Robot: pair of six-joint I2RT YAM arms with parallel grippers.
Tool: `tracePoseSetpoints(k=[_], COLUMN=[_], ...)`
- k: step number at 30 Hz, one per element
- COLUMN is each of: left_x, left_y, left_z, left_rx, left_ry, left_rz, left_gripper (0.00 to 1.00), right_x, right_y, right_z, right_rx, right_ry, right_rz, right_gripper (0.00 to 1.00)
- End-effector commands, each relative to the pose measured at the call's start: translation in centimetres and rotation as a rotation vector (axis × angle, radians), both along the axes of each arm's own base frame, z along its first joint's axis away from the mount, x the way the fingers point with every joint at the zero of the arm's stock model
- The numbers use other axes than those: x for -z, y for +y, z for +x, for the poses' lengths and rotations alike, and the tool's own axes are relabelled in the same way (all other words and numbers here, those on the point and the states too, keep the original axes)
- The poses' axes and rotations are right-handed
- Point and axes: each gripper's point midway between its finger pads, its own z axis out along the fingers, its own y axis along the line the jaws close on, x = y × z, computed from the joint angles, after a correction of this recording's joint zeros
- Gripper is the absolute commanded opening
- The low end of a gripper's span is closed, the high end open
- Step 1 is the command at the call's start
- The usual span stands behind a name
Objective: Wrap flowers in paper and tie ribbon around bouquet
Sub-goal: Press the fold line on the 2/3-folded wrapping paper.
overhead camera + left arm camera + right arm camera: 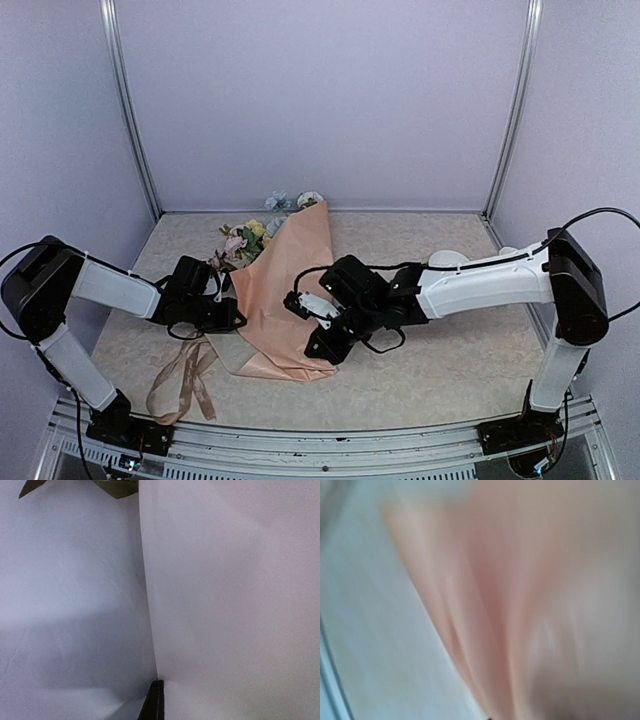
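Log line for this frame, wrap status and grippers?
paper: folded over flowers, blooms showing; ribbon: loose, untied; left gripper: shut on paper; right gripper: against paper, state unclear

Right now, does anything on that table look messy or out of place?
Yes. The ribbon lies in a loose, loopy tangle at the near-left corner of the table, not tied round anything. The paper is only roughly folded over the flowers, which stick out at its far end and left side.

Left end effector (238,317) fully closed
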Motion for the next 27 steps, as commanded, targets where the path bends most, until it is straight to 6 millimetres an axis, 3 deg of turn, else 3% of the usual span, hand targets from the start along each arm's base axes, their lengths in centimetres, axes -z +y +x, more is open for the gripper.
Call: tracePoseSetpoints(k=[1, 4, 8, 12, 15, 19, 23, 27], left_x=[0.8, 0.9, 1.0, 1.1, 1.1, 1.1, 0.9, 0.8], left_y=[0.3, 0.4, 0.4, 0.3, 0.3, 0.3, 0.2, 0.4], left_z=[-0.6, -0.7, -0.6, -0.4, -0.3, -0.2, -0.1, -0.1], left_rx=[0.017, 0.019, 0.026, 0.028, 0.028, 0.029, 0.026, 0.018], left_ry=[0.029, 0.031, 0.032, 0.033, 0.034, 0.037, 0.036, 0.036], left_rz=[0.02, 0.026, 0.028, 0.033, 0.037, 0.037, 0.039, 0.041], left_gripper=[0.0, 0.0, 0.0, 0.0, 0.0, 0.0, 0.0, 0.0], right_x=[-1.8, 1.3, 5.7, 7.3, 5.8, 0.8, -2.5, -0.5], right_y=[5.0, 5.8, 5.1, 2.9, 2.3, 2.8, 0.9, -3.0], right_z=[1.0, 1.4, -0.3, -2.6, -3.4, -3.5, 0.7, 5.1], right_rx=[-0.047, -0.036, -0.064, -0.078, -0.078, -0.1, 0.049, 0.289], right_ry=[-0.024, -0.014, 0.006, 0.042, 0.065, 0.031, 0.054, 0.239], right_rz=[0.12, 0.03, -0.13, -0.19, -0.153, -0.024, 0.106, 0.161], right_gripper=[0.07, 0.06, 0.03, 0.02, 0.02, 0.03, 0.13, 0.37])
